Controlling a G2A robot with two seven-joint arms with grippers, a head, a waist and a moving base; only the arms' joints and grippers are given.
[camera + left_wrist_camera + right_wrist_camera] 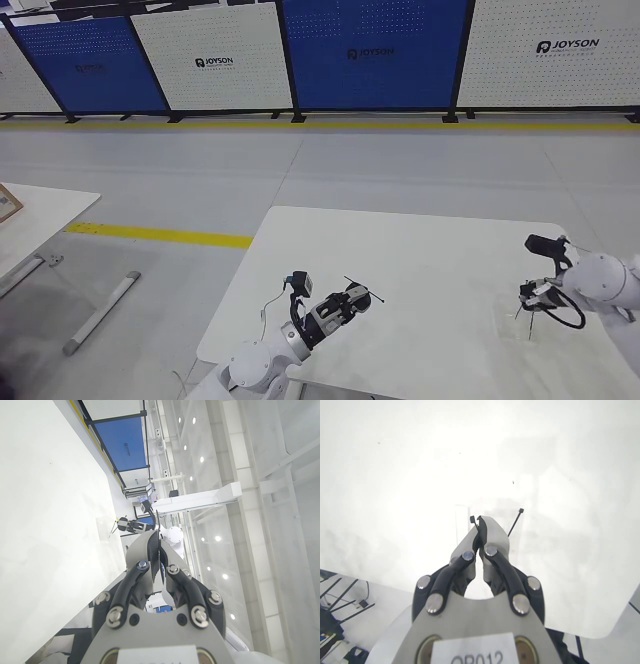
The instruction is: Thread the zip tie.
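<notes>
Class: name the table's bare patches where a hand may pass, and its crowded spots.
Free: the middle of the table, between left gripper and right gripper, and the strip along its far edge. Crowded: the right side, where the right gripper pinches a zip tie beside a spare zip tie; the near left edge, where the left gripper holds another tie.

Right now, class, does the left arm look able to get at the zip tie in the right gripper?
Probably yes. The left gripper, shut on its own tie, sits well apart from the right gripper and the zip tie it pinches, but only table lies between them.
</notes>
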